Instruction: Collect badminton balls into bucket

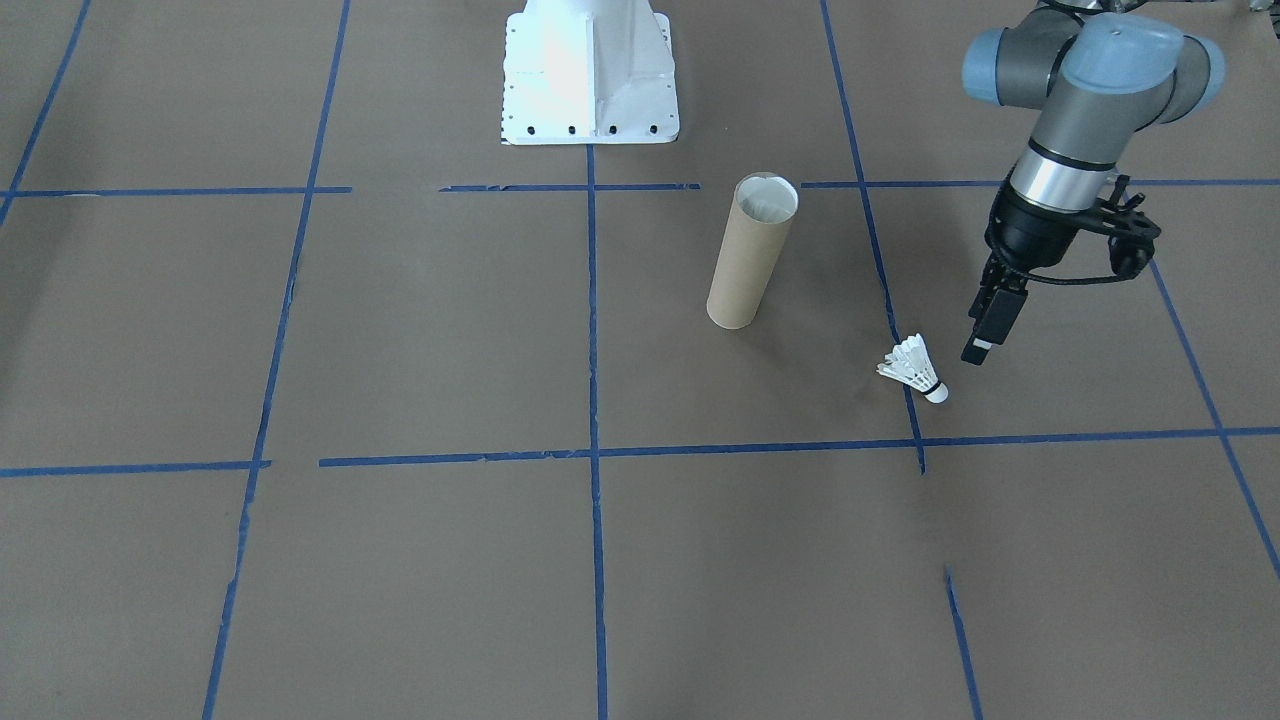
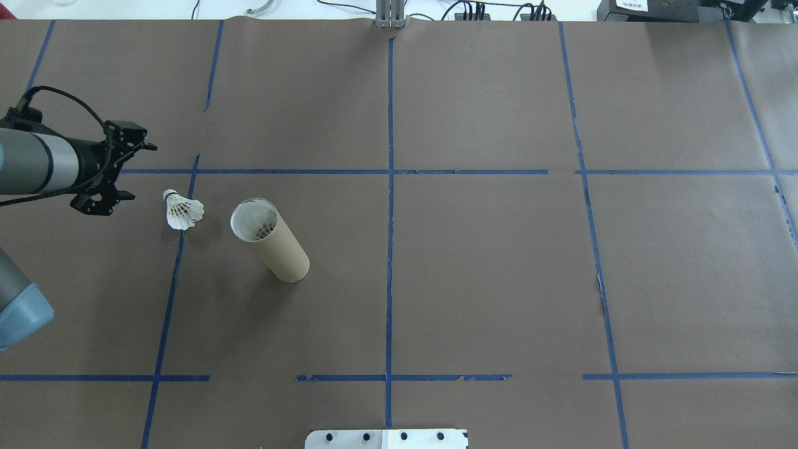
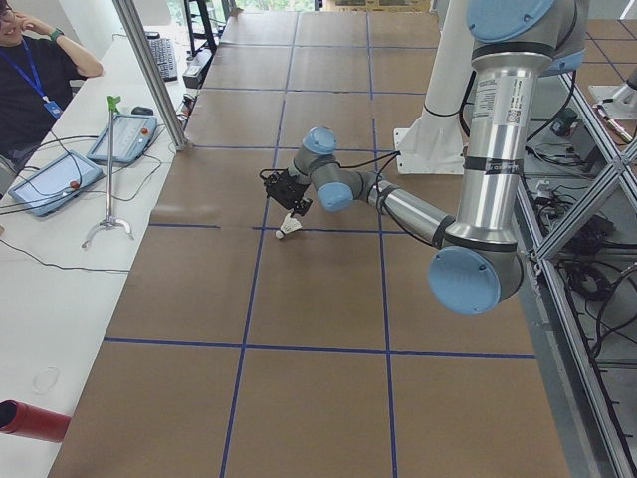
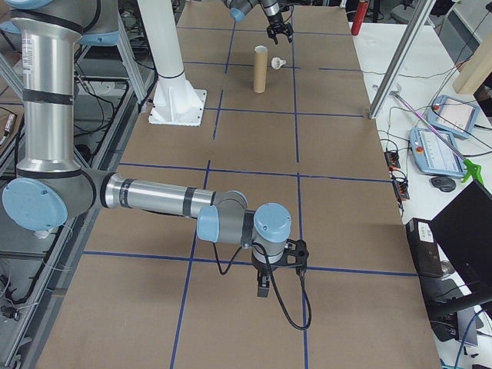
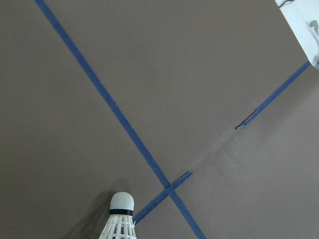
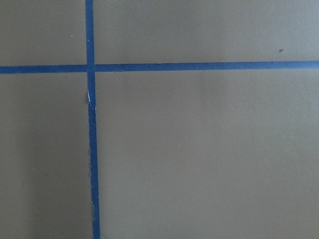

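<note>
Surface point(image 2: 474, 274): brown paper over it all, marked into big squares by blue tape point(image 2: 390, 249).
Base point(image 1: 590, 75): white metal foot of the robot, bolted down at the robot's edge of the surface.
Left arm point(image 2: 37, 163): reaches in low on the robot's left, wrist roughly level.
Right arm point(image 4: 154, 200): stretched over the robot's right side of the surface, well apart from everything else.
Tube point(image 2: 269, 239): brown cardboard, standing upright, open mouth up; feathers of a shuttle already show inside.
Left end effector point(image 2: 128, 169): fingers spread, holding nothing, hanging just beside the loose shuttle.
Right end effector point(image 4: 262, 290): pointing down over bare paper; I cannot tell if it is spread or pressed together.
Shuttle point(image 2: 182, 211): lying on its side on a tape line, cork tip toward the left end effector, skirt toward the tube, near it but not touching.
</note>
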{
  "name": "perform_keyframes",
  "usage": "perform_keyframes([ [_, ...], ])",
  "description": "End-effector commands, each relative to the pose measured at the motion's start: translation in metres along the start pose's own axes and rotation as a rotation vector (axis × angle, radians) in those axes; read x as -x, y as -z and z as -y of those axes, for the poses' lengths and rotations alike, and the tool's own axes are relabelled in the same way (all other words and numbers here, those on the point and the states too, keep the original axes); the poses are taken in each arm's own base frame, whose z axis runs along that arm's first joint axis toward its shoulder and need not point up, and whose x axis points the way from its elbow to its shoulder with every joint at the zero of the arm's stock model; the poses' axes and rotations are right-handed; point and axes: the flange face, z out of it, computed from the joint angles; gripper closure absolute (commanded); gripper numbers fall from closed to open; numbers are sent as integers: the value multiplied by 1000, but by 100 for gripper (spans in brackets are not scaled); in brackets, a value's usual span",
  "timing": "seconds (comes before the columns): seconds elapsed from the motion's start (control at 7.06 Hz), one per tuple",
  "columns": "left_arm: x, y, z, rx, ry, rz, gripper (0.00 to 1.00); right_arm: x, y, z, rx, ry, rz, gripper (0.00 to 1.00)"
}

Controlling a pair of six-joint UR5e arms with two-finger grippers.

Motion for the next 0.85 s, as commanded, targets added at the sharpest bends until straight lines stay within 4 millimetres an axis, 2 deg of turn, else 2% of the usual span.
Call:
perform_keyframes([
  [0.0, -27, -18, -63, -71, 174, 76, 0, 0, 0, 0, 0, 0, -1, 0],
  [0.14, -25, -28, -87, -119, 219, 94, 0, 0, 0, 0, 0, 0, 1, 0],
  [0.42, -4, -58, -91, -194, 326, 106, 0, 0, 0, 0, 0, 0, -1, 0],
  [0.71, 6, -72, -85, -238, 373, 110, 4, 0, 0, -1, 1, -1, 1, 0],
])
